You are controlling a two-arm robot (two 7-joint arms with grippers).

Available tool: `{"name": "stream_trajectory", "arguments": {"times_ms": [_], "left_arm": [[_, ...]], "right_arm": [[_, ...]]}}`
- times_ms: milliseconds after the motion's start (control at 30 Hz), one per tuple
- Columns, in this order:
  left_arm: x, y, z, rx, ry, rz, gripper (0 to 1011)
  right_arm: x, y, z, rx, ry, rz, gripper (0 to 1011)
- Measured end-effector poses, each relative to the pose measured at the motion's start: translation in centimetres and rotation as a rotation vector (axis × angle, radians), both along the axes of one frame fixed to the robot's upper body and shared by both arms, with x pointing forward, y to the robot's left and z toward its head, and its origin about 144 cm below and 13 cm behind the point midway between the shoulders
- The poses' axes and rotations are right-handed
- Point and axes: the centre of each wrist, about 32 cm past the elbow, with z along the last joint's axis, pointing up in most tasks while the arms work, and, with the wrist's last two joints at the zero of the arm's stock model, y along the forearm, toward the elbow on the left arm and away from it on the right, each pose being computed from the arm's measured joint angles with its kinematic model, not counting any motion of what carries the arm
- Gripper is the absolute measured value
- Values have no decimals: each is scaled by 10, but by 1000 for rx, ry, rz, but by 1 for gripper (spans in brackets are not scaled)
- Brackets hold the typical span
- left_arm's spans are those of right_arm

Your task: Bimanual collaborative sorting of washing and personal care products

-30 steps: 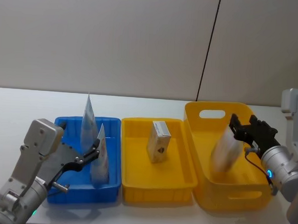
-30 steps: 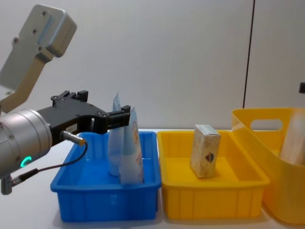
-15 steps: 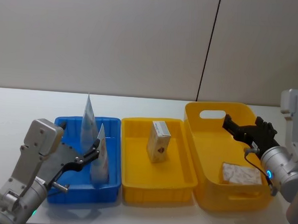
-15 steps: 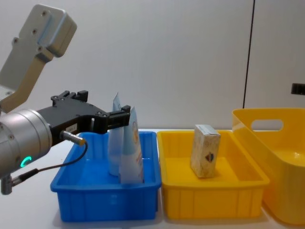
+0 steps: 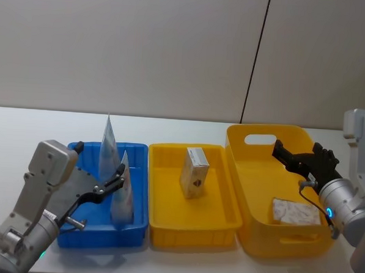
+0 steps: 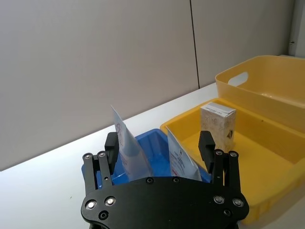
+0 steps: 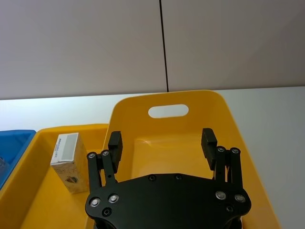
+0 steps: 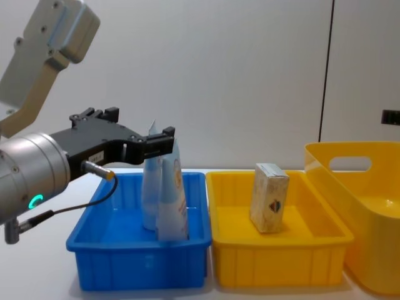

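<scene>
Two white and pale-blue tubes (image 5: 108,147) (image 5: 123,191) stand upright in the blue tray (image 5: 135,226). My left gripper (image 5: 97,167) hovers open just above that tray, its fingers straddling the tubes (image 6: 127,151) (image 6: 182,157) without touching them. A cream box (image 5: 194,172) stands upright in the middle yellow tray (image 5: 193,232). Another cream box (image 5: 295,211) lies flat on the floor of the yellow handled basket (image 5: 260,139). My right gripper (image 5: 296,153) is open and empty above the basket, and its fingers (image 7: 115,142) frame the basket's handle slot.
The three containers sit side by side on a white table (image 5: 23,134), with a grey wall behind. In the chest view the left gripper (image 8: 142,130) sits level with the tube tops, and the basket's rim (image 8: 350,150) rises at the right.
The box that was dropping from my right gripper now lies on the basket's floor. My left gripper has risen slightly over the blue tray.
</scene>
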Motion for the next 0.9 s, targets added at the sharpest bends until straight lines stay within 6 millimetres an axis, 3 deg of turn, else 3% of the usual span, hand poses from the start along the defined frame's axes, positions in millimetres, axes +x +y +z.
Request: {"name": "stream_trajectory", "arguments": {"times_ms": [433, 900], "left_arm": [[3, -2, 1, -5, -9, -41, 1001], [8, -8, -15, -26, 50, -84, 1001]], "right_arm": [[0, 0, 0, 0, 0, 0, 1003], [0, 0, 0, 0, 0, 0, 1003]]}}
